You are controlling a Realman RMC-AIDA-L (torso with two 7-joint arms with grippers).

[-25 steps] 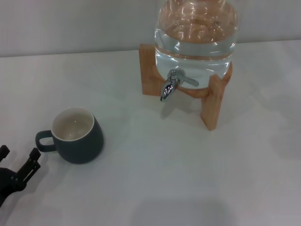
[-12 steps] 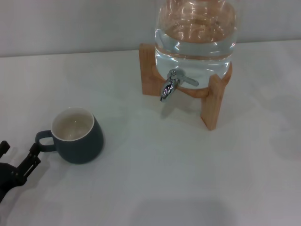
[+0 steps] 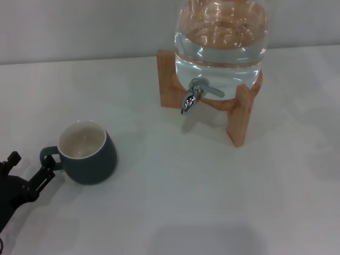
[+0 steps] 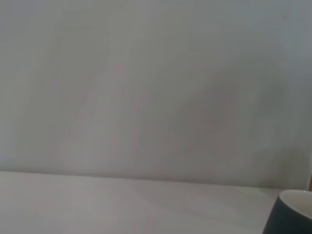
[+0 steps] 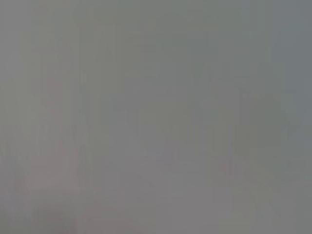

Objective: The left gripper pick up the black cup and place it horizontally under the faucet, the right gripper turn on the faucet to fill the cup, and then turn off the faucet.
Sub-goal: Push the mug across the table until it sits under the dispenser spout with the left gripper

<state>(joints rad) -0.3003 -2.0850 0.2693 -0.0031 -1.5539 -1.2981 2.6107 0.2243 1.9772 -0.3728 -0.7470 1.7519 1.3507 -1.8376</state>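
The black cup (image 3: 87, 153) stands upright on the white table at the left, cream inside, its loop handle (image 3: 49, 157) pointing left. My left gripper (image 3: 31, 166) is open at the lower left, one fingertip (image 3: 48, 171) right by the handle, the other (image 3: 14, 158) farther left. The cup's edge shows in the left wrist view (image 4: 291, 214). The chrome faucet (image 3: 192, 95) with its thin lever juts from the clear water jar (image 3: 220, 40) on a wooden stand (image 3: 239, 114) at the back. My right gripper is out of view.
The white table (image 3: 175, 186) stretches between the cup and the stand. A pale wall runs behind the jar. The right wrist view shows only a plain grey surface.
My left gripper has moved forward and right, from a little short of the cup's handle to right beside it. The cup and faucet have not moved.
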